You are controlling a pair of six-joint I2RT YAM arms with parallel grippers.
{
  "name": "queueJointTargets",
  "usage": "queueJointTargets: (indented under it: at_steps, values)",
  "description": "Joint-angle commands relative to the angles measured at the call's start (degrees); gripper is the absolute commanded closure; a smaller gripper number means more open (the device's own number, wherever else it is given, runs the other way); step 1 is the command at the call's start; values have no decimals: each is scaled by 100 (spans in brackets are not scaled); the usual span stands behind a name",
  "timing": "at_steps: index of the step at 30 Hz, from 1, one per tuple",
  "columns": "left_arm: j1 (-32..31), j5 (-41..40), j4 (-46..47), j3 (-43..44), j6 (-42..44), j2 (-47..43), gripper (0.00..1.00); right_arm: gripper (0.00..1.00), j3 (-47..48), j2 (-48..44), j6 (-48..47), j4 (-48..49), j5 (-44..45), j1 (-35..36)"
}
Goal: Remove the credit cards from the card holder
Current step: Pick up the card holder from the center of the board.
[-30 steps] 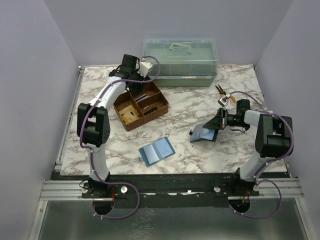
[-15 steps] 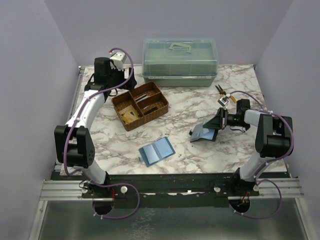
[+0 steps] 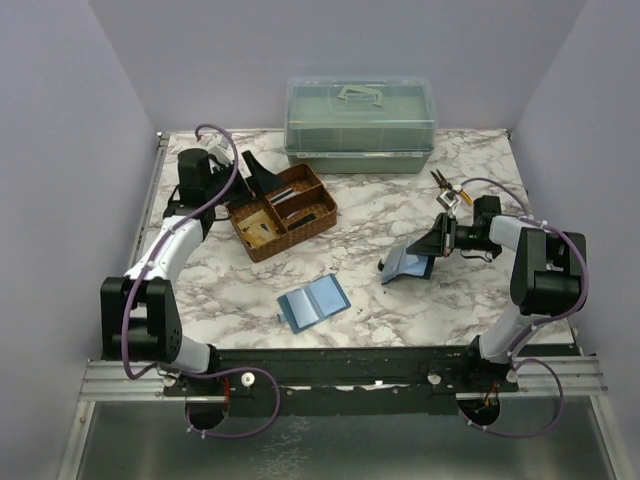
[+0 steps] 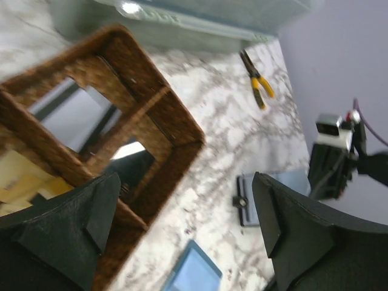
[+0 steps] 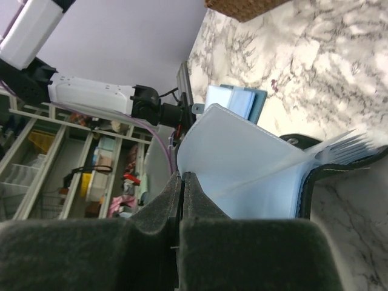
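Card holder (image 3: 408, 266) stands open on R side of table (image 3: 370, 300), one leaf pinched up by R gripper (image 3: 438, 240), jaws fully closed on it, prob. to expose pockets, while L gripper (image 3: 262, 175) hangs wide open & empty over wicker tray (image 3: 300, 235), free to pull cards.

Black card holder (image 3: 408, 266), open, tilted, blue-grey inside

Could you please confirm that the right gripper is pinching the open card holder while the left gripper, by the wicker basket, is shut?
Not quite: the left gripper is open, its fingers standing wide apart, as the left wrist view shows. The rest holds: it is by the wicker basket, and the right gripper is shut on a leaf of the open card holder.
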Motion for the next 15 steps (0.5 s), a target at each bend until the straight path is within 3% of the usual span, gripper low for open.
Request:
queueJointTargets:
  at_steps: [1, 6, 15]
  values:
    - [-637, 351, 552, -498, -530, -705, 1, 100, 375, -115, -713, -639, 154, -38]
    - [-1715, -401, 777, -1048, -644, -1086, 1, 100, 493, -219, -851, -711, 799, -34]
    - [-2931, -1170, 1802, -1769, -1384, -1021, 2, 100, 693, -507, -1037, -811, 2225, -32]
